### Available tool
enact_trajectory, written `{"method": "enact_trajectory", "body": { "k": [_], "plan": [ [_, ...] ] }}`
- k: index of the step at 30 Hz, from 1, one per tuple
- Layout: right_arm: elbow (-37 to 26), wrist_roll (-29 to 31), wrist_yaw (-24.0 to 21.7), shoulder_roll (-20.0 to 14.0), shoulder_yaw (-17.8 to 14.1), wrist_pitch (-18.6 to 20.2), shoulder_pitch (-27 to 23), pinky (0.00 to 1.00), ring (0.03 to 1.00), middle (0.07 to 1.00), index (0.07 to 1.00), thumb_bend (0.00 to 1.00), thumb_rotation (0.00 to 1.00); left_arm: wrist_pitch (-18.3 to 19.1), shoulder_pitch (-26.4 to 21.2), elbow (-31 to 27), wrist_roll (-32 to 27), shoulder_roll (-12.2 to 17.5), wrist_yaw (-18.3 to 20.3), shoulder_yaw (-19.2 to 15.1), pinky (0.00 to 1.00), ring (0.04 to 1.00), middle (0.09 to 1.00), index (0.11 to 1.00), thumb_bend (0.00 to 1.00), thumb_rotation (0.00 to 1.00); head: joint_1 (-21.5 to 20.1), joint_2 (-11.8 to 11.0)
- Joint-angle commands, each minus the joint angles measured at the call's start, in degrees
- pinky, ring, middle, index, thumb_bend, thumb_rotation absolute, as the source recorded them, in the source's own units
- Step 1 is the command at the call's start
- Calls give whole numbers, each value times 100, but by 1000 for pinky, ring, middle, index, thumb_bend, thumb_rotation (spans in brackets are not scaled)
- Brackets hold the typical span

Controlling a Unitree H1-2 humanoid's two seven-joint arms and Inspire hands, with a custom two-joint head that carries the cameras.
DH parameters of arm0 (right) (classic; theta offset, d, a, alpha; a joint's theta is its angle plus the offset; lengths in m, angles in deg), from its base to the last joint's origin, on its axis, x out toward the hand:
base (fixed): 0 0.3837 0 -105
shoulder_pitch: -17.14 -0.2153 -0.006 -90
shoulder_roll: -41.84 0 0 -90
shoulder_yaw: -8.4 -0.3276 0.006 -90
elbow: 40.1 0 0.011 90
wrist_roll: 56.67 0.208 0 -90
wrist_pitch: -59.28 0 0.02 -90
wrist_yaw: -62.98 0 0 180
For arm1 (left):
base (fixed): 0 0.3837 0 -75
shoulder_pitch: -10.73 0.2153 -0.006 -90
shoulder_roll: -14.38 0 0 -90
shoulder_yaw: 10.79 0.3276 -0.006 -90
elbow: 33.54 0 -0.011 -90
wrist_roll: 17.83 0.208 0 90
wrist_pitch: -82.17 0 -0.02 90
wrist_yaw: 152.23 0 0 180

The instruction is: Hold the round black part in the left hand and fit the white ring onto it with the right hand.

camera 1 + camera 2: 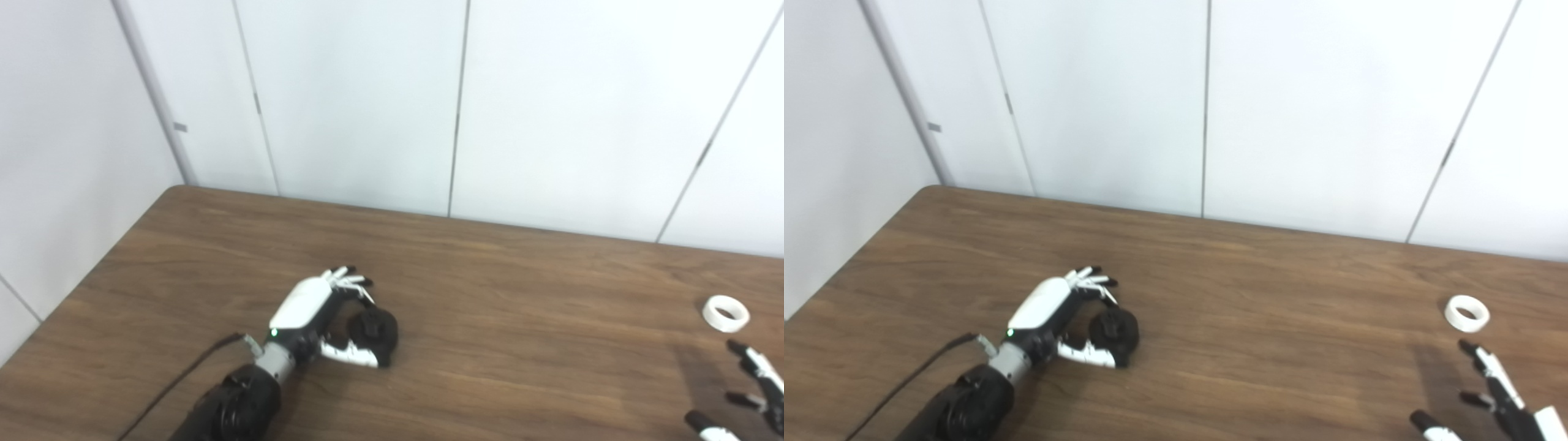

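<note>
The left robot hand (324, 312) rests low on the brown worktop (1249, 318), its fingers (349, 280) curled over and its thumb (349, 354) reaching under the round black part (373, 331). The part sits in the crook between them, against the wood, and the thumb tip touches its near edge — whether the fingers above actually press on it cannot be told from these views. The part is just to the right of the hand's white back, on the palm side.

The white ring (1466, 313) lies flat on the worktop, well apart from the black part, far off to its right and near the worktop's right end. It stands free, touched by nothing.

The right robot hand (1488, 398) shows only partly at the bottom right corner, on the near side of the ring. Its fingers are spread apart and hold nothing — dark fingertips point up toward the ring, the closest one near it with a strip of bare wood between them. A shadow falls on the worktop just left of this hand.
</note>
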State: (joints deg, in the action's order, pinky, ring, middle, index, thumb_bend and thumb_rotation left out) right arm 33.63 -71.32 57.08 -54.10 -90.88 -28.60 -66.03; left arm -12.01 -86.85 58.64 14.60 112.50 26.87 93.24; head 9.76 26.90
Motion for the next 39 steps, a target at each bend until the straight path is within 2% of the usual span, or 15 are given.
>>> {"method": "enact_trajectory", "body": {
  "k": [1,3,6,8,11,13,14,16,17,20,23,26,30,36,39],
  "plan": [
    [-328,-60,160,-201,-192,-19,-339,721,935,962,895,595,448,-126,-41,-336,112,-8,0,-8,1000,970,849,480,520,48,-162,-14],
    [-313,-100,171,-278,-292,31,-517,722,936,956,881,599,411,-155,52,-495,139,-59,86,36,1000,972,849,480,520,47,-353,-30],
    [-304,-258,198,-392,-358,131,-805,631,888,937,845,666,401,-303,168,-613,151,-77,192,72,1000,977,851,480,519,46,-794,-42],
    [-332,-463,202,-462,-347,297,-1011,614,871,924,821,710,363,-452,240,-653,199,-49,217,117,1000,976,851,480,519,46,-1077,-52],
    [-441,-729,85,-554,-297,752,-1283,696,923,943,811,794,220,-743,334,-613,178,-37,217,158,1000,969,847,480,518,45,-1417,-63],
    [-389,-833,-4,-706,-261,927,-1487,816,975,981,837,835,129,-862,403,-571,219,-59,232,198,1000,961,838,480,518,46,-1575,-78],
    [-303,-929,-30,-823,-232,952,-1616,867,990,989,845,862,125,-902,442,-563,275,-75,238,235,1000,956,834,480,518,46,-1603,-79],
    [-79,-1016,-27,-988,-192,916,-1843,874,996,984,843,890,198,-968,501,-557,398,-75,249,293,1000,954,833,480,518,46,-1671,-83],
    [63,-990,-24,-1052,-189,889,-1964,847,986,981,839,911,236,-1000,527,-565,447,-74,249,317,1000,955,834,480,518,46,-1684,-88],
    [430,-904,-54,-1195,-155,850,-2270,804,967,991,842,919,303,-1082,573,-617,487,-63,265,324,1000,952,832,480,518,45,-1735,-94],
    [820,-1120,-104,-1412,49,786,-2541,801,968,983,827,929,349,-1124,589,-639,473,-76,291,305,1000,951,831,480,518,45,-1792,-102],
    [1061,-1235,-215,-1546,236,963,-2727,859,995,994,823,927,339,-1149,594,-638,454,-76,311,297,1000,950,832,480,518,44,-1816,-114],
    [1355,-1385,-337,-1653,442,1201,-2941,860,1000,1000,820,938,333,-1165,608,-638,427,-77,328,276,1000,949,830,480,518,44,-1855,-110],
    [1929,-1536,-442,-1675,766,1351,-3215,889,1000,1000,814,944,301,-1187,622,-650,423,-93,352,253,1000,949,825,480,518,44,-1871,-100],
    [2148,-1627,-505,-1690,932,1406,-3284,911,1000,1000,818,950,331,-1196,640,-656,399,-91,376,232,1000,951,825,480,518,44,-1877,-91]
  ]
}}
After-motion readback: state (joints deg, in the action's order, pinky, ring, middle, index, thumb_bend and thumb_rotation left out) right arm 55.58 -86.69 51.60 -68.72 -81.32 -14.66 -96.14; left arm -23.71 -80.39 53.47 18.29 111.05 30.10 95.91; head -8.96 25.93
